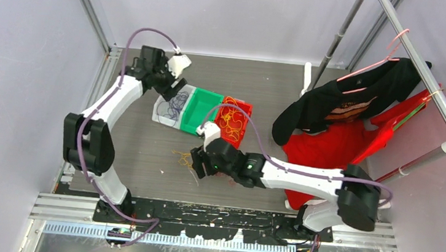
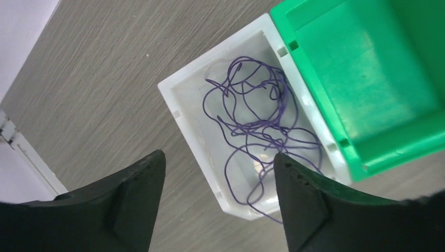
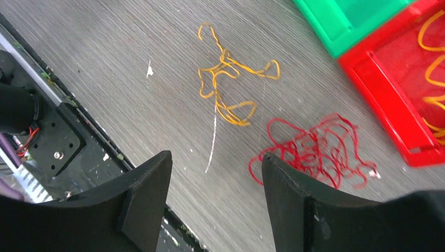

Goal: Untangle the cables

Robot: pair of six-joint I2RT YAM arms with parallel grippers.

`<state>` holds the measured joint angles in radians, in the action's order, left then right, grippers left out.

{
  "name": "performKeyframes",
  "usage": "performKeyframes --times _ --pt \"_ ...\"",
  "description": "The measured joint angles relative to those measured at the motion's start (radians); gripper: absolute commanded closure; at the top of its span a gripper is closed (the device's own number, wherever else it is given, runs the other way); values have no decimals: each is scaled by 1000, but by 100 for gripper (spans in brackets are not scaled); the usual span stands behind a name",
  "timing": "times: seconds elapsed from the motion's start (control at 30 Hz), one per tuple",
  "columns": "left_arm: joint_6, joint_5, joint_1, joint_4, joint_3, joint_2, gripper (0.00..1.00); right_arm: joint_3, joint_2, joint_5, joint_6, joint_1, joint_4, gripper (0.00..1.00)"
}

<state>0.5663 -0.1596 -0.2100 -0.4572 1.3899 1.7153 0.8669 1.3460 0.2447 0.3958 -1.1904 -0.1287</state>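
Purple cables [image 2: 257, 126] lie in loose loops inside a white bin [image 2: 178, 100], one strand hanging over its near rim. My left gripper [image 2: 218, 157] is open and empty above that bin's far corner; it also shows in the top view [image 1: 173, 87]. An orange-yellow cable [image 3: 228, 86] and a red tangle [image 3: 315, 149] lie apart on the table. My right gripper [image 3: 215, 157] is open and empty above the table, just beside the red tangle. More orange-yellow cables [image 1: 231, 124] lie in the red bin [image 1: 244, 108].
A green bin [image 1: 202, 108] stands between the white bin [image 1: 159, 110] and the red bin. A rack [image 1: 423, 71] at the right holds a black shirt [image 1: 346, 101] and a red shirt [image 1: 336, 146]. The black base rail [image 3: 52, 142] runs along the near edge.
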Motion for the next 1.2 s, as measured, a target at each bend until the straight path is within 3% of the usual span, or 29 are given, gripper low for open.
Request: performKeyframes --times 0.1,0.33,0.4,0.53,0.67,0.9,1.2 --pt "-24 -64 29 -134 75 -50 4 83 119 -26 -26 3 -8 29" --pt "-58 -244 102 -446 254 -120 1 274 379 -64 -91 9 -69 36" --pt "-54 -299 128 -526 277 -138 0 311 440 -67 -110 9 -85 46" --pt "-28 -378 174 -661 280 -176 0 346 524 -80 -150 16 -122 78" --pt "-3 -433 213 -729 266 -200 0 383 551 -106 -174 32 -164 98" --pt "37 -490 277 -770 248 -224 4 484 527 -144 -187 86 -213 99" --pt "68 -546 283 -802 241 -232 5 487 377 -177 -175 116 -249 99"
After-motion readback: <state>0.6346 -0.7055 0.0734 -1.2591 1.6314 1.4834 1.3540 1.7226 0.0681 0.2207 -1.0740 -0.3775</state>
